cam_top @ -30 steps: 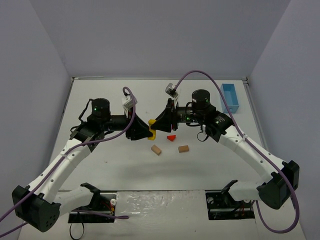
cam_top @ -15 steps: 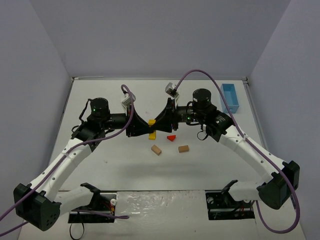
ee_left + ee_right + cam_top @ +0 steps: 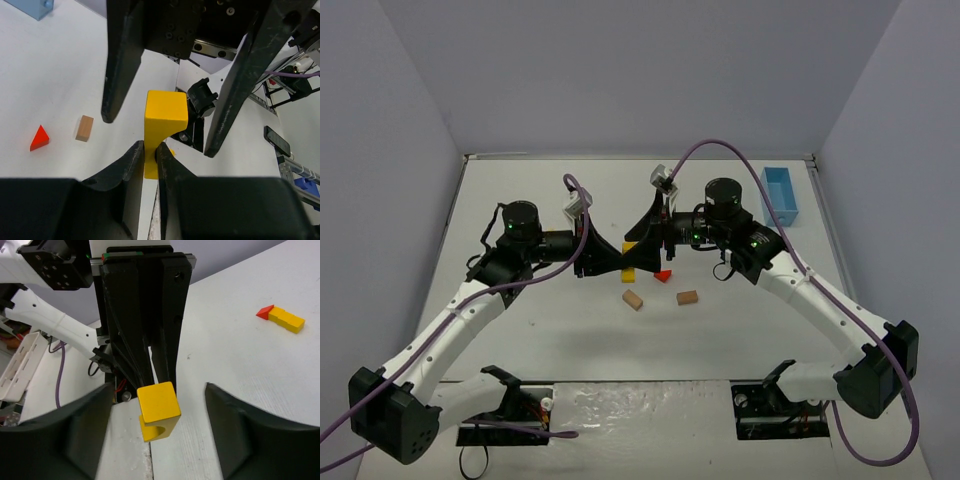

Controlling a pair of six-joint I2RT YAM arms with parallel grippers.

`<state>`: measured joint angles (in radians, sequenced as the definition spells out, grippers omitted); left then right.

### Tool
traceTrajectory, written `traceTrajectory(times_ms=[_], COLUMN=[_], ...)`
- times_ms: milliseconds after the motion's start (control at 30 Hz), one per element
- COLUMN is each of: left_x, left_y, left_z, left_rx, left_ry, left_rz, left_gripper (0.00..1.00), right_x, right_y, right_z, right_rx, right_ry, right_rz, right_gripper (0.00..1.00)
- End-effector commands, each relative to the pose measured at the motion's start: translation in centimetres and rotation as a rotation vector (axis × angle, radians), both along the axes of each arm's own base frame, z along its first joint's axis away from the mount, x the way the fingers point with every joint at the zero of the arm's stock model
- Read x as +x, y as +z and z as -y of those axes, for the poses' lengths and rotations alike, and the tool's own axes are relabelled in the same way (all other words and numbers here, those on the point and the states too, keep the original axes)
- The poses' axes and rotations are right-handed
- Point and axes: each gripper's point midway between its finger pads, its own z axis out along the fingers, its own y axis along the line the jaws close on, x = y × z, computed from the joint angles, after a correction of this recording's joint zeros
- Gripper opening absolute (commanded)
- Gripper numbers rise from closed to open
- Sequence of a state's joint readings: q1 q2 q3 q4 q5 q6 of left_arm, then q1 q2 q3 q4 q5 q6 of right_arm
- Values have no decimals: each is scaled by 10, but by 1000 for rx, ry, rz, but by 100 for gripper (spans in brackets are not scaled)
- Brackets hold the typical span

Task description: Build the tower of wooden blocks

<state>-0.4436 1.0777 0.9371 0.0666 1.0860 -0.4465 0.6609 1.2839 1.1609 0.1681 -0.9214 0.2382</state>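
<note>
Top external view showed no stack yet: mid-frame, left gripper [image 3: 150, 150] clamped a yellow notched wooden block [image 3: 166, 107], right gripper [image 3: 157, 425] gaped around it, tan wooden cuboids [image 3: 633, 299] and red wedge [image 3: 663, 275] loose below.

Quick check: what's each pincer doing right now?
Left pincer: closed on the yellow block.
Right pincer: open, its fingers clear of that block on both sides.

White arms [image 3: 450, 325], purple cables [image 3: 720, 146]; left pincer [image 3: 150, 146], right pincer [image 3: 157, 388] black, seemingly scuffed.
</note>
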Motion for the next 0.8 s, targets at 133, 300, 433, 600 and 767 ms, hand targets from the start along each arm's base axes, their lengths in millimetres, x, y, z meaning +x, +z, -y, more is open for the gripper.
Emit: traceTrajectory(times_ms=[133,300,433,600,767], left_x=[4,28,52,84,94], left_y=[1,-42,-79,-100,-111], left_z=[-3,-24,-65,-135,-202], left_rx=[-21,181,439,763,1022], left_ry=[39,220,445,803,1148], left_rz=[81,28,-8,-30,-78], left_gripper=[0,0,0,0,0], right_x=[24,54,84,105,103], right_y=[4,-3,-17,-58,-89], right_z=[10,46,87,139,162], right_rx=[37,23,-29,-212,-300], right_ry=[-109,-293,-540,-847,-964], right_rz=[56,48,32,-38,-88], right_gripper=[92,96,97,97,97])
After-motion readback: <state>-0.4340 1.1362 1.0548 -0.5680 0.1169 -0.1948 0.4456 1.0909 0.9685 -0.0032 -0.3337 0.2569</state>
